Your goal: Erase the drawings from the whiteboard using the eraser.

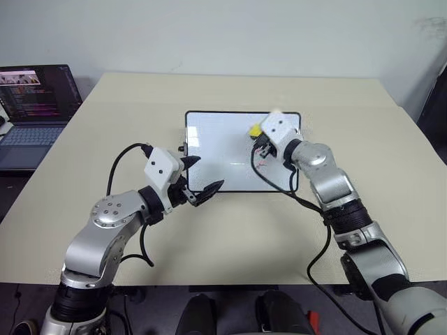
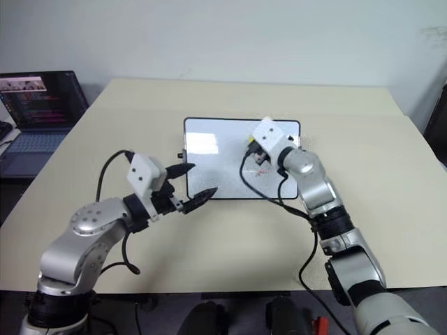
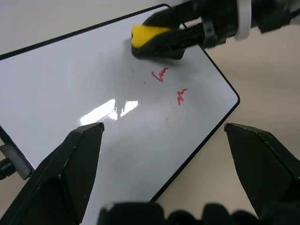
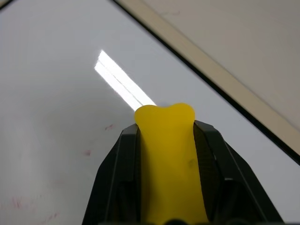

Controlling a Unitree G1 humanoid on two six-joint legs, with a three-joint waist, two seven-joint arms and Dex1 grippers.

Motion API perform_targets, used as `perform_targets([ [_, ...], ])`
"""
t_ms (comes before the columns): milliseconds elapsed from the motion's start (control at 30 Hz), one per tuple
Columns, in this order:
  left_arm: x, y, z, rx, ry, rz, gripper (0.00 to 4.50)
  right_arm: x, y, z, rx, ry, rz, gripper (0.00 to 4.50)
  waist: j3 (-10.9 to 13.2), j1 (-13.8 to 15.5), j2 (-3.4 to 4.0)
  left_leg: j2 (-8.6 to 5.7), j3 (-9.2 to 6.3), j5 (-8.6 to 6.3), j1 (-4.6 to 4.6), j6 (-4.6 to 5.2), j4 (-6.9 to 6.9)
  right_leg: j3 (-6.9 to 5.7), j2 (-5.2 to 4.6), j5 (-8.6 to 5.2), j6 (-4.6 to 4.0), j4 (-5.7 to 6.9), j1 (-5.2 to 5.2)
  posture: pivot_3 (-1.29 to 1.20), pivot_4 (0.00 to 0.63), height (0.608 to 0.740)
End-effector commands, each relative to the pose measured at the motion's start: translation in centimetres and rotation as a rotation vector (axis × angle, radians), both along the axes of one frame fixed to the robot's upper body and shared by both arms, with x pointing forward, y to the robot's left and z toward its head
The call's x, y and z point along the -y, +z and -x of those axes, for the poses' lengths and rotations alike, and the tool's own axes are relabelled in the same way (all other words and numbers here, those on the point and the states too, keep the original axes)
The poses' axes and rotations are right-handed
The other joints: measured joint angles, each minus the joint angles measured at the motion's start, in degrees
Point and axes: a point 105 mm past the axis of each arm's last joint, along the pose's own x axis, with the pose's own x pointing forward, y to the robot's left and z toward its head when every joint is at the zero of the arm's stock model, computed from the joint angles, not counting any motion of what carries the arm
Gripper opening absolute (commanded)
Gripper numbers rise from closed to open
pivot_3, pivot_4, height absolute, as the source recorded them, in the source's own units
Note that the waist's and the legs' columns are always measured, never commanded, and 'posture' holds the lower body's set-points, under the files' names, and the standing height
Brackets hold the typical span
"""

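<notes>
A: Whiteboard [image 1: 223, 150] — glossy white, thin black frame, rounded corners, a small black knob on its left edge. Stands propped up near the middle of the beige table [image 1: 391, 139], long side across.

B: Count of the drawings [image 3: 169, 84]?

A: Two red squiggles clear in the left wrist view, close together, near the board's right end. Faint pinkish smudges on the white near them; cannot tell whether those are a third mark.

B: Eraser?

A: One eraser [image 3: 150, 37]. Yellow, spongy, pinched so the yellow bulges out in a lobed end past the fingers. It sits at the board's upper right part, just beside the two squiggles, not covering them. Whether it touches the surface, cannot tell.

B: Pincers?

A: Right gripper [image 4: 165, 126] is clamped on the eraser, a black finger pressed to each side of the yellow block. It reaches in front of the board from the right. Left gripper [image 1: 202, 176] is empty, fingers spread wide, held at the board's lower left corner, one fingertip at the left edge and the other near the bottom edge. No contact with the board that I can confirm.

B: Anything else on site?

A: One laptop [image 1: 31, 112], open, screen lit, on a separate surface off the table's far left corner, well apart from the board. Black cables loop from both wrists. One board, one eraser, two sure squiggles, two grippers.
</notes>
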Motion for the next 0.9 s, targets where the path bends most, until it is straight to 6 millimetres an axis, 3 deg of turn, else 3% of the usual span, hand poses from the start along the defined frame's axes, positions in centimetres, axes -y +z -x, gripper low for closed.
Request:
perform_targets([
  [33, -0.8, 1.6, 0.4, 0.073, 0.000, 0.015, 4.50, 0.9, 4.2, 2.6, -0.019, 0.064, -0.270, 1.20, 0.0, 0.0, 0.01, 0.02, -0.01, -0.01, -0.01, -0.01, -0.01, -0.01, 0.00, -0.01, 0.00, -0.01, 0.00, 0.00, 0.150, 0.740],
  [200, -1.2, 1.6, 0.6, 0.073, -0.007, 0.027, 4.50, 2.2, 3.4, 6.1, -0.085, 0.118, -0.261, 1.20, 0.0, 0.2, 0.00, -0.07, 0.03, -0.02, 0.04, -0.03, -0.51, -0.02, -0.13, -0.07, 0.04, -0.27, -0.02, 0.00, 0.150, 0.740],
  [433, -2.1, 1.6, 0.6, 0.056, -0.024, 0.023, 4.50, 3.7, -1.2, 10.8, -0.181, 0.156, -0.135, 1.20, 0.0, 0.1, -0.01, -0.08, 0.04, -0.02, 0.09, -0.02, -0.63, -0.02, -0.11, -0.16, 0.02, -0.31, -0.02, 0.00, 0.150, 0.740],
  [633, -2.6, 1.7, 0.4, 0.040, -0.076, -0.015, 4.50, 4.1, -4.1, 11.9, -0.186, 0.124, 0.006, 1.20, 0.0, -0.2, -0.03, -0.06, 0.09, -0.02, 0.22, -0.03, -0.62, 0.03, 0.01, -0.18, 0.04, -0.17, -0.01, 0.00, 0.150, 0.740],
  [900, -3.4, 2.0, -0.2, 0.066, -0.079, -0.066, 4.50, 2.4, -3.9, 11.5, -0.133, 0.161, 0.016, 1.20, 0.0, -0.1, -0.04, -0.05, 0.11, -0.02, 0.20, -0.03, -0.61, 0.06, 0.06, -0.19, 0.05, -0.19, -0.02, 0.00, 0.150, 0.740],
])
